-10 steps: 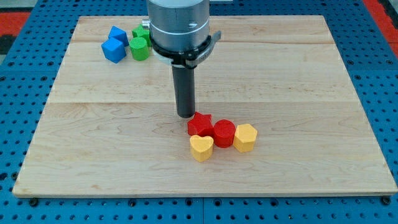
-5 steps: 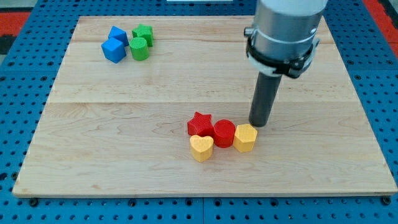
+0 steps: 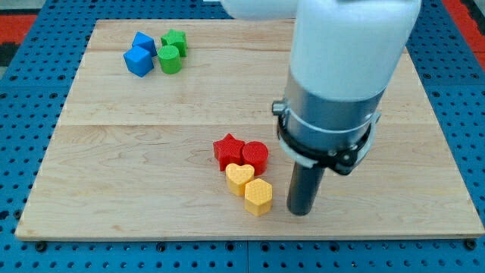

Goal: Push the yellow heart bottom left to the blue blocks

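Note:
The yellow heart (image 3: pixel 240 179) lies low in the middle of the wooden board (image 3: pixel 114 152), touching a yellow hexagon (image 3: pixel 258 197) at its lower right. A red star (image 3: pixel 228 151) and a red cylinder (image 3: pixel 255 158) sit just above it. Two blue blocks (image 3: pixel 139 53) sit at the view's top left. My tip (image 3: pixel 300 211) rests on the board just right of the yellow hexagon, a small gap between them.
Two green blocks (image 3: pixel 172 51) sit right beside the blue blocks at the top left. The arm's large body (image 3: pixel 341 76) covers part of the board's right half. A blue pegboard (image 3: pixel 23 152) surrounds the board.
My tip moved from the red star's left, round the top right of the cluster, down to the lower right. The yellow hexagon was pushed down-left under the heart; the cluster shifted left.

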